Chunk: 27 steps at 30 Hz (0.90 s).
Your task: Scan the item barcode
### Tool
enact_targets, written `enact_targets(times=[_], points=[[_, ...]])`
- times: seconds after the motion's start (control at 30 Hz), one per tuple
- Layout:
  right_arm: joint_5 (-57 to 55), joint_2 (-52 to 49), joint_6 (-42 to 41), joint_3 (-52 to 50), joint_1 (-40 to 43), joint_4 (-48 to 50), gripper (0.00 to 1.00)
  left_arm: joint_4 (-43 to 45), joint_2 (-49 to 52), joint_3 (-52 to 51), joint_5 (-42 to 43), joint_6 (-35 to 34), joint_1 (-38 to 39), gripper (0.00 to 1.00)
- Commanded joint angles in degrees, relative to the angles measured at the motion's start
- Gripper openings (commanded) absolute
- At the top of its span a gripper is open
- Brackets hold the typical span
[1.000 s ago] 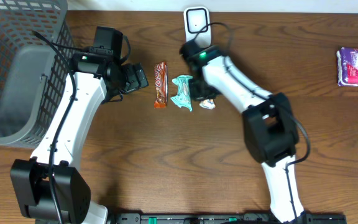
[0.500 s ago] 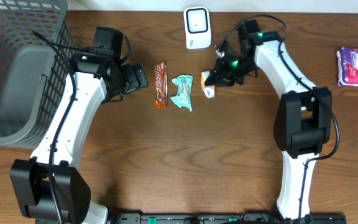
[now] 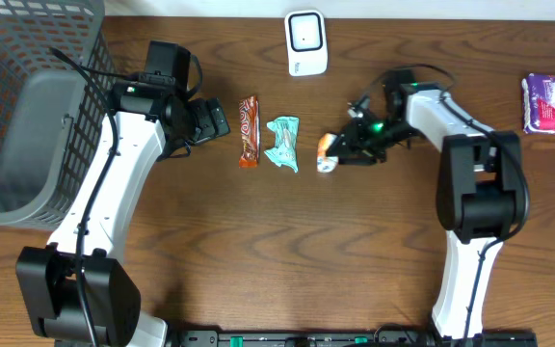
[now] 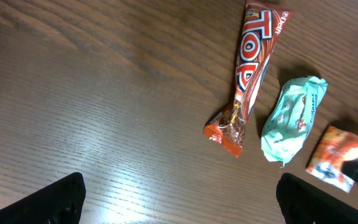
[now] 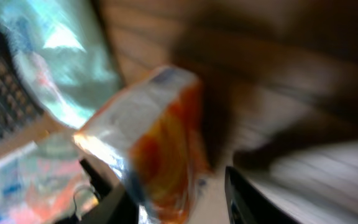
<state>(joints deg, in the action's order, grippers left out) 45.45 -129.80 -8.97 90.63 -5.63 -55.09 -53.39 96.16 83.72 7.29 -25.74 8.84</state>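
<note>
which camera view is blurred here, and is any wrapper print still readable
Right wrist view: heavy blur, the orange packet is smeared, no print legible. Left wrist view: sharp, big lettering on the red bar reads clearly. Overhead view: sharp, evenly lit.

Left tool (image 3: 210, 121) spread wide; right tool (image 3: 341, 148) jaws perhaps ajar

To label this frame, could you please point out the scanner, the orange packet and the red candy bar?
scanner (image 3: 306, 40), overhead view, its white face.
orange packet (image 3: 327, 151), overhead view, the wrapper's middle.
red candy bar (image 4: 251, 68), left wrist view, the wrapper's lettering.
</note>
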Motion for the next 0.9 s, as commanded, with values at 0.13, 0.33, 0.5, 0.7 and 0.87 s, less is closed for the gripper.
enact_targets(times=[0.13, 0.33, 0.5, 0.7, 0.87], points=[[-19.96, 2.78, -0.13, 5.57, 3.56, -10.16, 0.44, -0.11, 0.02, 0.50, -0.72, -0.07, -0.04, 0.98], [-21.49, 4.13, 1.36, 10.34, 2.08, -15.45, 0.51, -0.11, 0.02, 0.50, -0.72, -0.07, -0.04, 0.98], [-18.95, 4.09, 1.33, 10.45, -0.13, -14.82, 0.58, -0.11, 0.02, 0.50, -0.72, -0.07, -0.04, 0.98], [-18.99, 4.09, 1.33, 10.45, -3.02, -12.96, 0.68, -0.11, 0.02, 0.50, -0.72, -0.09, -0.04, 0.98], [-19.06, 4.09, 1.29, 10.45, -4.20, -11.87, 0.65, -0.11, 0.02, 0.50, -0.72, -0.07, -0.04, 0.98]])
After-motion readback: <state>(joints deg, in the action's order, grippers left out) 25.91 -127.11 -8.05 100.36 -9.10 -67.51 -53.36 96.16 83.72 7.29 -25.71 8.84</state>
